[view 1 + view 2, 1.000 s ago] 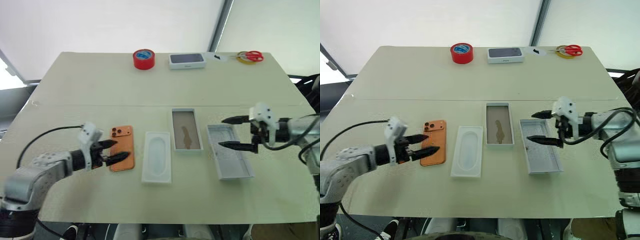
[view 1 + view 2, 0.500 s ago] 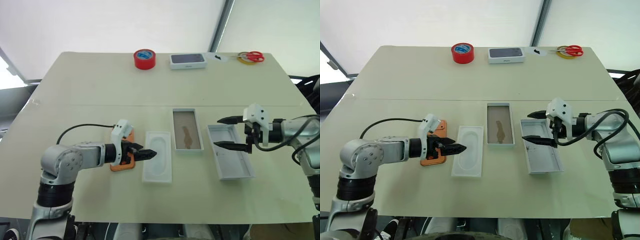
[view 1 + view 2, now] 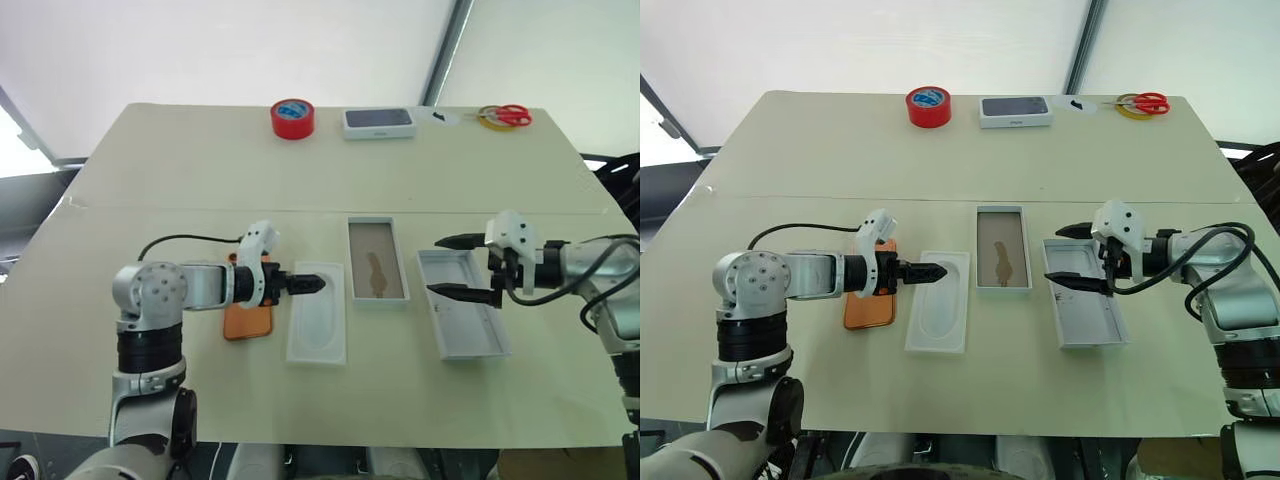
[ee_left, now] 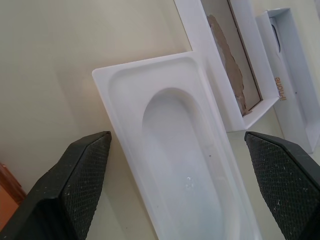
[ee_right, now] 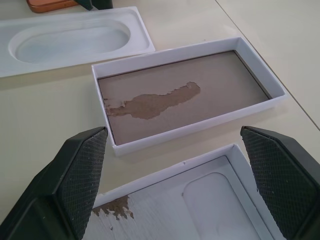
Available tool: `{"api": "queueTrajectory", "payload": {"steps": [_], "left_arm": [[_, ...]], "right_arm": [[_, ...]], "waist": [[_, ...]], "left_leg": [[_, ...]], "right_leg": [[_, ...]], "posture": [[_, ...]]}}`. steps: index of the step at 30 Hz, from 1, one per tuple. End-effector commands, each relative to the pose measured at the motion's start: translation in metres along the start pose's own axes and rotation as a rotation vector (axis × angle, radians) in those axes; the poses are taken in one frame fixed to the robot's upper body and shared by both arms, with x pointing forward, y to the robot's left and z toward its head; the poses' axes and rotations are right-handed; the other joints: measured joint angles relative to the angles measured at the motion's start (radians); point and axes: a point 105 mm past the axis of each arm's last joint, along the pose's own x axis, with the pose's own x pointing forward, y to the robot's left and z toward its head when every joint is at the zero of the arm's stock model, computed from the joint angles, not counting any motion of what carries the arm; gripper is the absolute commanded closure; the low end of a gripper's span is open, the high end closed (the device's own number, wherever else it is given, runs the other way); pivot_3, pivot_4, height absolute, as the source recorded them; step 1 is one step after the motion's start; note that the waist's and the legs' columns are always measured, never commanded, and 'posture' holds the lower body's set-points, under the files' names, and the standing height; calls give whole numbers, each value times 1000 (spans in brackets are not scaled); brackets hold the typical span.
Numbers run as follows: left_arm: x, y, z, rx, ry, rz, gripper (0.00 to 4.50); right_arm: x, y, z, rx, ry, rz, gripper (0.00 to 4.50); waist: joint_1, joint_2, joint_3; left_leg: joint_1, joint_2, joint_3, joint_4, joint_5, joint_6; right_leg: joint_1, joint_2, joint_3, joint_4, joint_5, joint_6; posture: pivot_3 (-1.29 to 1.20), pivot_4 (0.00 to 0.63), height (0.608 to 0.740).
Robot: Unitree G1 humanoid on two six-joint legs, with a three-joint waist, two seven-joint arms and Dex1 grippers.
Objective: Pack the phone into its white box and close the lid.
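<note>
- Head views: the table (image 3: 180,170) carries four flat items in a row. From the robot's left: the phone (image 3: 247,320), orange, lying flat; the white insert (image 3: 318,312) with a rounded recess; the white box (image 3: 376,274) with a brown floor and dark mark; the lid (image 3: 462,316), open side up.
- Left gripper (image 3: 940,270) hangs over the far-left part of the white insert, pointing toward the white box. The left forearm crosses above the phone and hides part of it.
- Right gripper (image 3: 458,265) hangs above the far end of the lid, jaws wide, nothing between them.
- Far edge of the table: red tape roll (image 3: 292,118), closed white box with dark top (image 3: 379,122), scissors (image 3: 508,116) with red handles.
- Left wrist view: fingers (image 4: 75,187) spread wide with the white insert lying between them, untouched. White box and lid lie beyond it.
- Right wrist view: fingers (image 5: 75,172) spread wide. The white box sits empty between them, lid closest, phone corner at the far edge.
</note>
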Motion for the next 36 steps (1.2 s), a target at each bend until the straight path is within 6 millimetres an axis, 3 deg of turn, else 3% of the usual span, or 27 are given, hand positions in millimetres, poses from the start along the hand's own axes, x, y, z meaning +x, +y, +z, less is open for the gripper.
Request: {"api": "queueTrajectory", "payload": {"steps": [1,3,8,18,22,27,30,34,36], "left_arm": [[2,6,-8,-24,45,20,246],[4,4,-8,-56,39,-8,836],[4,4,-7,-60,45,-4,3420],[2,8,-9,-128,24,-15,3420],[2,5,-12,-127,30,-31,4453],[1,8,-13,-145,22,-16,4453],[-4,10,-10,-153,6,-15,4453],[-22,4,17,-203,-174,-103,4453],[-26,3,20,-209,-204,-115,4453]], "right_arm": [[0,-3,7,-32,-29,-17,14],[0,-3,7,-34,-29,-17,0],[0,-4,7,-35,-30,-24,0],[-1,-2,6,-32,-31,-24,0],[0,-1,7,-35,-32,-19,0],[3,5,12,-43,-51,10,0],[6,15,18,-41,-79,60,0],[29,66,12,-62,-70,275,0],[39,72,5,-89,-39,294,0]], "waist": [[0,0,0],[0,0,0],[1,0,0],[-1,0,0],[1,0,0],[0,0,0],[-1,0,0],[-1,0,0],[-2,-1,0]], "left_leg": [[0,0,0,0,0,0],[0,0,0,0,0,0],[-1,0,0,0,0,0],[-2,0,-1,1,0,0],[-2,-1,-1,1,0,0],[-2,-1,-1,1,0,0],[-2,-1,-1,1,0,0],[-2,0,-2,0,0,0],[-3,0,-3,0,0,0]], "right_leg": [[0,0,0,0,0,0],[0,0,0,0,0,0],[-1,0,0,0,0,0],[-2,0,0,0,0,0],[-2,0,0,0,0,0],[-2,0,0,0,0,0],[-2,0,0,0,0,0],[-2,0,-1,-1,0,0],[-1,0,-1,-1,0,0]], "posture": [[0,150,740],[0,150,740],[0,150,740],[0,150,740],[0,150,740],[0,150,740],[0,150,740],[0,150,740],[0,150,740]]}}
